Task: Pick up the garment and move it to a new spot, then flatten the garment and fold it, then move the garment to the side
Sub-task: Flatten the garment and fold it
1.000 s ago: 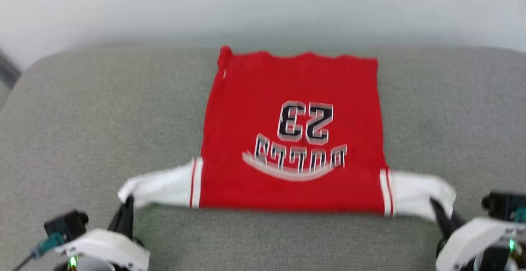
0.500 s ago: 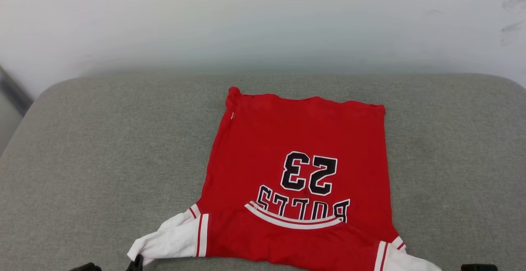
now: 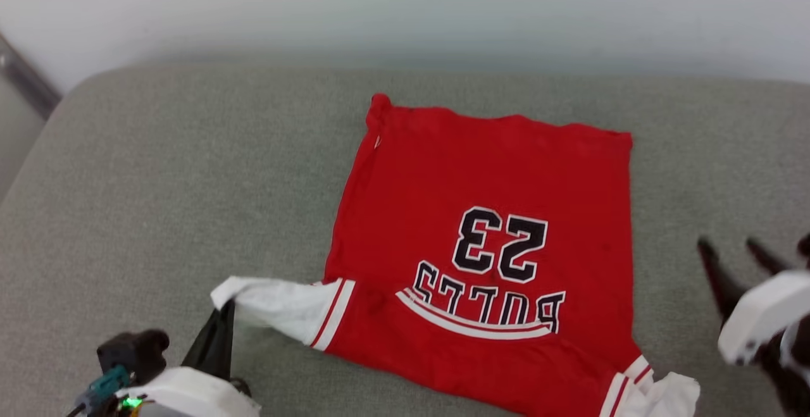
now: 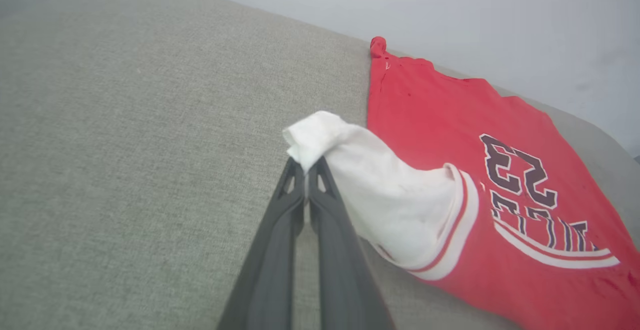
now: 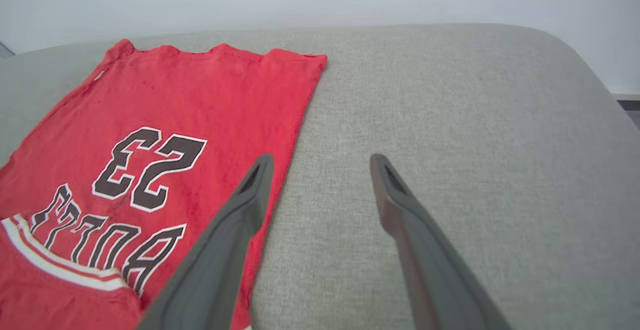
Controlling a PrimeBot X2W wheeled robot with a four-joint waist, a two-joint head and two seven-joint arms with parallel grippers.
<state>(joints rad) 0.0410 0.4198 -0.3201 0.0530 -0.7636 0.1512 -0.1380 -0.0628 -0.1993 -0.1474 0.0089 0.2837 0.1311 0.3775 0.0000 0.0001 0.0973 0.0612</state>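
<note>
The garment is a red jersey T-shirt with white sleeves and black "23" lettering, lying spread on a grey cushion, collar toward me. My left gripper is shut on the end of the white left sleeve, lifting it slightly off the cushion. In the right wrist view the right gripper is open and empty, its fingers over the cushion beside the garment's right edge. In the head view that gripper stands right of the shirt. The white right sleeve lies crumpled on the cushion at the bottom.
The grey cushion has rounded corners and ends at a pale wall behind. Bare cushion lies to the left and right of the shirt.
The right gripper has let go of the white right sleeve, opened, and moved up to the shirt's right side; that sleeve now lies crumpled. The left gripper still holds its sleeve. The camera has shifted.
</note>
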